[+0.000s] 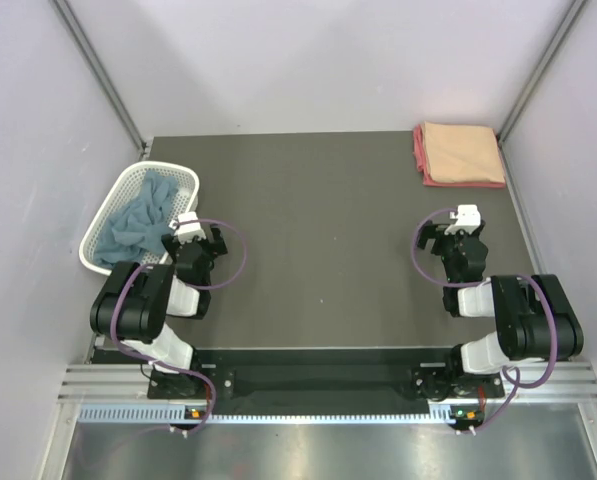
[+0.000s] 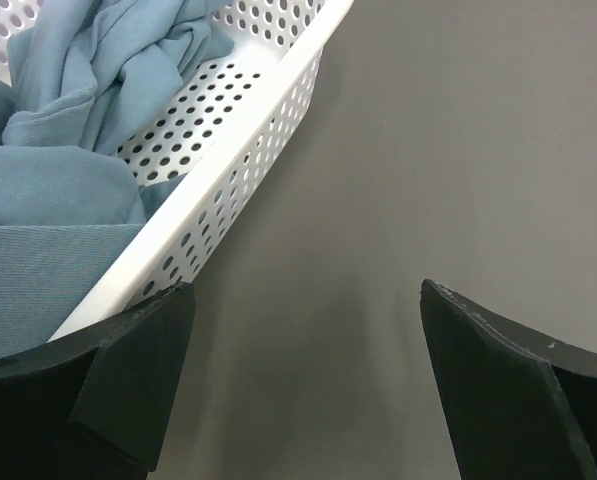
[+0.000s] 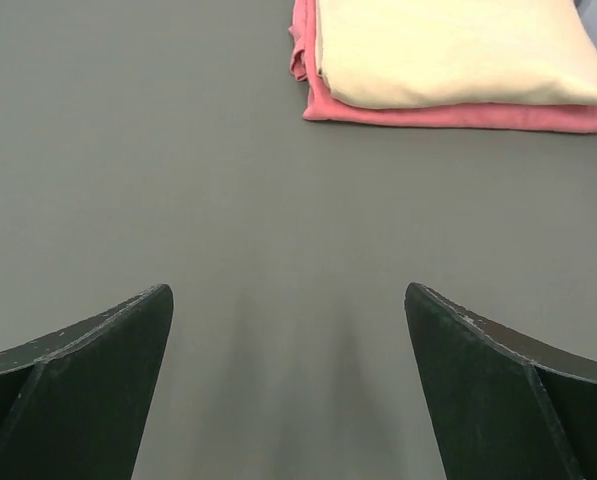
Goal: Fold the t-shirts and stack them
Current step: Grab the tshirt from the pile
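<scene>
Blue-grey t-shirt (image 1: pixel 143 215) bunched in the white mesh basket (image 2: pixel 213 168), left of frame. Left gripper (image 2: pixel 306 290) and right gripper (image 3: pixel 288 290) gape empty. Pinch a raised fold.

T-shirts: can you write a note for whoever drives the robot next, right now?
Left hand: open, empty, over the table beside the basket.
Right hand: open, empty, over bare table, short of the folded stack.
Shirts: blue-grey t-shirt crumpled in the basket; peach t-shirt folded on top of the pink-red t-shirt at the far right corner.
Done: two shirts folded and stacked.
Left: take out the blue-grey one, fold it, add it to the stack.
</scene>
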### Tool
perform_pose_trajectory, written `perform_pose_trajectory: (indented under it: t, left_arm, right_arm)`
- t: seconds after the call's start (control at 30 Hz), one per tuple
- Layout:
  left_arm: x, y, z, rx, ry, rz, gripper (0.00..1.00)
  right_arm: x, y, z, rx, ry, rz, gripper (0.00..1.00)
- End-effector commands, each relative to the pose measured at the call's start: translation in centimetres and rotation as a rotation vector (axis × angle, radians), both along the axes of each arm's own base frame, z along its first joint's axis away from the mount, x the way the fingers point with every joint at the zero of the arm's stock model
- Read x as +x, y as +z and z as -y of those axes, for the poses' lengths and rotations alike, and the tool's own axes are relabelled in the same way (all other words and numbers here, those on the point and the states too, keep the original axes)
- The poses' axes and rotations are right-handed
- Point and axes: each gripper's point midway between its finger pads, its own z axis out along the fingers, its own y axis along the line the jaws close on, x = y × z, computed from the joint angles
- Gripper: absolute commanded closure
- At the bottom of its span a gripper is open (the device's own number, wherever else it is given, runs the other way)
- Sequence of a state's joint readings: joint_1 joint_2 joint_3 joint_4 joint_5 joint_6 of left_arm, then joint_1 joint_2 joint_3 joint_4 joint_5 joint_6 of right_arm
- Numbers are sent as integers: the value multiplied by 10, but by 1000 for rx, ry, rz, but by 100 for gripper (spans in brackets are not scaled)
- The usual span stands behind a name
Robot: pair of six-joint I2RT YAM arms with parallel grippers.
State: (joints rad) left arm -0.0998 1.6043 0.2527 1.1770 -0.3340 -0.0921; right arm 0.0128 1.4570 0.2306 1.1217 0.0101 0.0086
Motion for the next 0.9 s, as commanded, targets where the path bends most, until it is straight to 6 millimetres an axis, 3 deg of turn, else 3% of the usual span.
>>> perform_pose_trajectory:
  t: [0.0,0.2,0.23,0.27,0.37,0.47,0.5,0.53,0.57,0.6,0.63,0.7,0.73,0.8,0.83,0.87]
  left_arm:
    - [9,21,-7,24,24,68,1]
    - [9,23,-6,21,20,75,1]
    - [13,36,-4,28,10,106,1]
    - [11,19,-1,40,-14,8,1]
    - [18,40,11,57,-91,26,1]
    - [12,66,1,29,-19,80,1]
    - [6,57,-3,9,12,28,1]
    - [9,76,-5,-39,42,58,1]
    - [8,79,-11,-57,90,34,1]
    - [-1,59,-21,-59,168,-80,1]
    - [6,73,-27,-142,256,-49,1]
    - [-12,67,-54,-138,469,-137,1]
    - [-16,68,-57,-209,540,-112,1]
    - [-22,81,-64,-246,607,-67,1]
    - [-26,82,-64,-283,630,-57,1]
    - [-30,84,-66,-310,653,-47,1]
  right_arm:
    - [10,28,6,-59,-13,94,0]
    - [10,29,7,-59,-16,95,0]
    - [10,30,7,-59,-15,98,0]
    - [10,28,7,-59,-16,95,0]
    - [11,29,8,-58,-21,95,0]
    - [8,32,14,-63,-93,102,0]
    - [5,43,15,-69,-129,126,0]
    - [4,42,27,-83,-221,88,0]
    - [5,40,22,-88,-230,45,0]
    - [7,47,22,-81,-245,27,0]
    - [13,48,17,-83,-243,-30,0]
    - [18,59,8,-84,-240,-39,0]
    - [22,73,-8,-111,-210,-26,0]
    - [17,82,-19,-116,-221,-44,0]
    - [23,101,-28,-85,-213,-23,0]
    - [18,91,-40,-45,-193,-94,0]
